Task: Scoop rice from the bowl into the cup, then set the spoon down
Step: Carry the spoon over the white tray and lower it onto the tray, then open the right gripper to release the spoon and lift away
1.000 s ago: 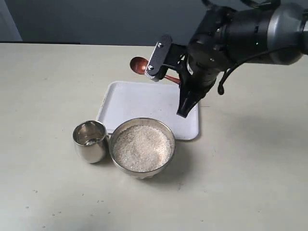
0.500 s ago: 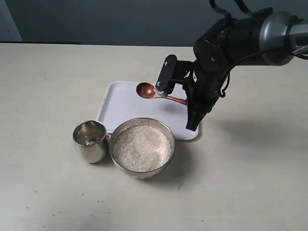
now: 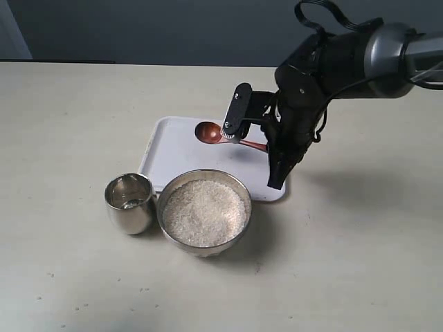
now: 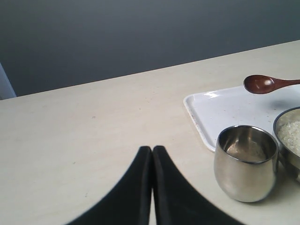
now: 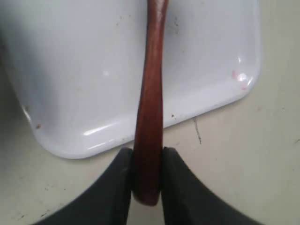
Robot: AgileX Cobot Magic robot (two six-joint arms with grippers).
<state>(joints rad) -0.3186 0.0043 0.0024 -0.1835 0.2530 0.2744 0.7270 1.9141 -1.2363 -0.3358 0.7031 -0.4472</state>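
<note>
Against one second ago, the spoon [image 3: 216, 133] is lower and over the white tray [image 3: 176, 149] instead of up past its far edge. Against half a second ago it has hardly shifted.

The right gripper [image 5: 146, 157] pinches the very end of the handle, with the jaws tight on either side of the wood. The spoon's long axis runs straight out ahead of those jaws and roughly level. The oval bowl end is farthest from them with its hollow facing up, and it points to the exterior view's left. The tray lies under and ahead of the jaws (whether the spoon touches it can't be told; the left wrist view suggests a gap).

The left gripper [image 4: 152, 151] is held well above the table [image 3: 69, 117] with its jaws pressed together, holding nothing. The cup [image 3: 129, 204] stands ahead of these jaws and off to one side. The bowl [image 3: 204, 250] is right beside the cup and heaped with rice [image 3: 204, 211]. The bowl sits nearer the right jaws than the cup does, just off the tray's near edge.
</note>
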